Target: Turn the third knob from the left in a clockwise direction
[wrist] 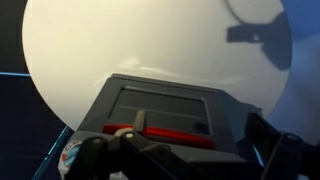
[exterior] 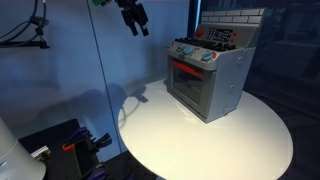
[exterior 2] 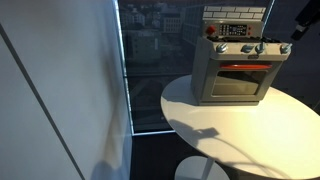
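Black 2-finger gripper [exterior: 133, 18], jaws spread wide, hangs high, well apart from the grey toy oven [exterior: 208, 75] at the round white table's [exterior: 200, 140] far edge, so this looks like the approach step, needing descent onto the small 3rd knob [exterior 2: 262, 47].

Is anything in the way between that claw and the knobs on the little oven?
Nothing visible. The gripper hangs in open air above the table, off to one side of the toy oven, and the row of knobs on its front is uncovered.
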